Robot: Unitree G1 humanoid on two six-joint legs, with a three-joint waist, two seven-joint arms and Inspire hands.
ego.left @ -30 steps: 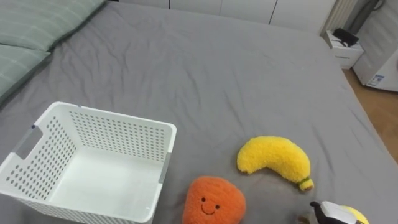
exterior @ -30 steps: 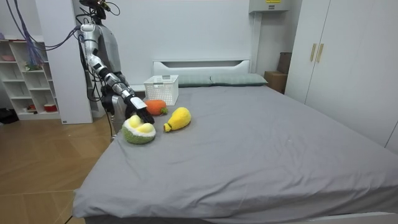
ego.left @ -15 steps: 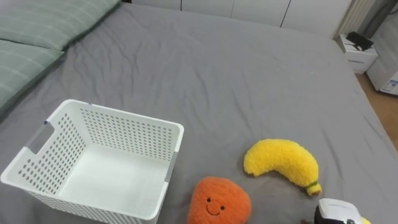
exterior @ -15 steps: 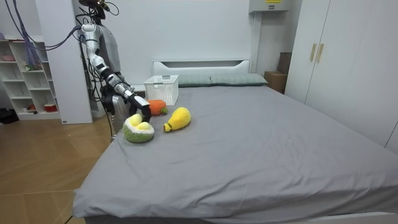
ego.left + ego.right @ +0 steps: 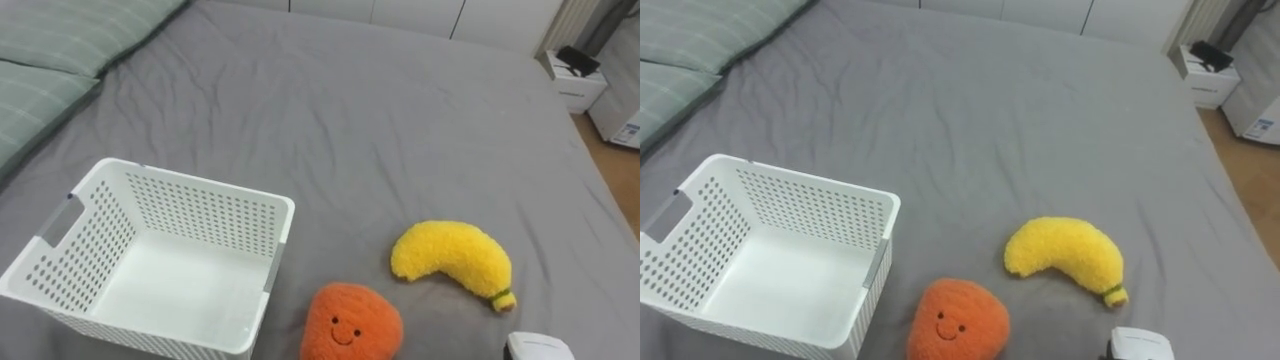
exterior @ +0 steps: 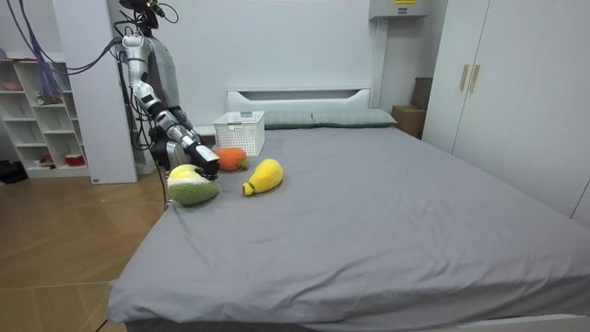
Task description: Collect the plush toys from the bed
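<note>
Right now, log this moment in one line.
basket empty | orange plush, banana plush on bed | right hand at green-yellow plush, bed edge

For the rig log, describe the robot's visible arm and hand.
The right arm is built of pale silver-grey segments with black joints and a mostly silver-grey forearm. The right hand is mostly white, with black fingers.

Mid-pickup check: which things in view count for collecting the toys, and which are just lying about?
For the job:
white basket
orange plush
yellow banana plush
green-and-yellow plush, next to the right hand

Just lying about:
green pillows
white nightstand
shelf unit
wardrobe
</note>
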